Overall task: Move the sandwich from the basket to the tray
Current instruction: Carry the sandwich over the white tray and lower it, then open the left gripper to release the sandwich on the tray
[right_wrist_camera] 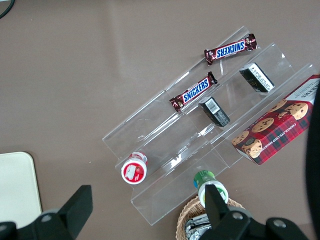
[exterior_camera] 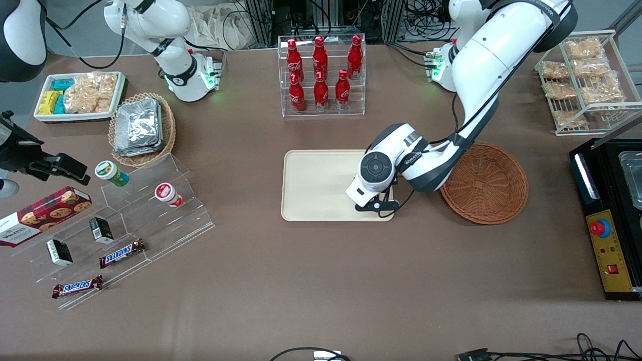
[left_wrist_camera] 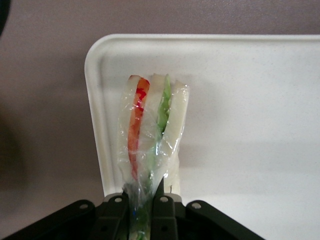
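Sandwich [left_wrist_camera: 150, 130] base hidden between tool [left_wrist_camera: 140, 210] fingers

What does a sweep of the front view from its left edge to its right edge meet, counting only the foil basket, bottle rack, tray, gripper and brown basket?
Foil basket → bottle rack → tray → gripper, above the tray holding the sandwich → brown basket.

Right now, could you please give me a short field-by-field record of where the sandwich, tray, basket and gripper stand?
sandwich: plastic-wrapped, held over a corner of the tray, filling edge facing the wrist camera
gripper: above the tray's end nearest the basket, fingers shut on the sandwich
tray: on the table, nothing else seen on it
basket: beside the tray toward the working arm's end, visible part empty
task status: sandwich out of basket, not yet released
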Motion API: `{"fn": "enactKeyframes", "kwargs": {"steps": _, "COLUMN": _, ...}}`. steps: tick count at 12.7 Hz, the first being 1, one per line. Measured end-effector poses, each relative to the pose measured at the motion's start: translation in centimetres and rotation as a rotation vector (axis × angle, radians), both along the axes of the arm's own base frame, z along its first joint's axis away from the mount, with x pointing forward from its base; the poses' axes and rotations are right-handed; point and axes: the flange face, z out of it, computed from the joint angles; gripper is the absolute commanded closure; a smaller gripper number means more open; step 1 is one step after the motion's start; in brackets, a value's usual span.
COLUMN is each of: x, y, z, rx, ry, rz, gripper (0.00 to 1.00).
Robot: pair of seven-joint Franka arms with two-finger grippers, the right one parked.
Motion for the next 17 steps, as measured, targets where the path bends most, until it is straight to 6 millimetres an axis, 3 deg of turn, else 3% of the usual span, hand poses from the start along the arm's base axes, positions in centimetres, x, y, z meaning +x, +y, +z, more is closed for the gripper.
{"fn": "enactKeyframes", "kwargs": {"steps": 1, "x": 0.0, "y": 0.0, "z": -0.1, "rx": 0.001, "ry": 0.001, "rz": 0.006, "gripper": 0.11}}
{"fn": "enactKeyframes", "kwargs": {"steps": 2, "x": 0.0, "y": 0.0, "z": -0.1, "rx": 0.002, "ry": 0.000, "rz": 0.009, "gripper": 0.00}}
{"fn": "enactKeyframes", "kwargs": {"steps": 9, "x": 0.0, "y": 0.1, "z": 0.0, "rx": 0.010, "ry": 0.002, "rz": 0.016, "gripper": 0.00}}
{"fn": "enactKeyframes", "kwargs": {"steps": 11, "x": 0.1, "y": 0.3, "z": 0.9, "rx": 0.023, "ry": -0.002, "rz": 0.017, "gripper": 0.00}}
{"fn": "enactKeyframes", "kwargs": {"steps": 14, "x": 0.5, "y": 0.6, "z": 5.4, "rx": 0.056, "ry": -0.044, "rz": 0.017, "gripper": 0.00}}
{"fn": "enactKeyframes", "kwargs": {"steps": 17, "x": 0.8, "y": 1.8, "z": 13.6, "rx": 0.066, "ry": -0.105, "rz": 0.061, "gripper": 0.00}}
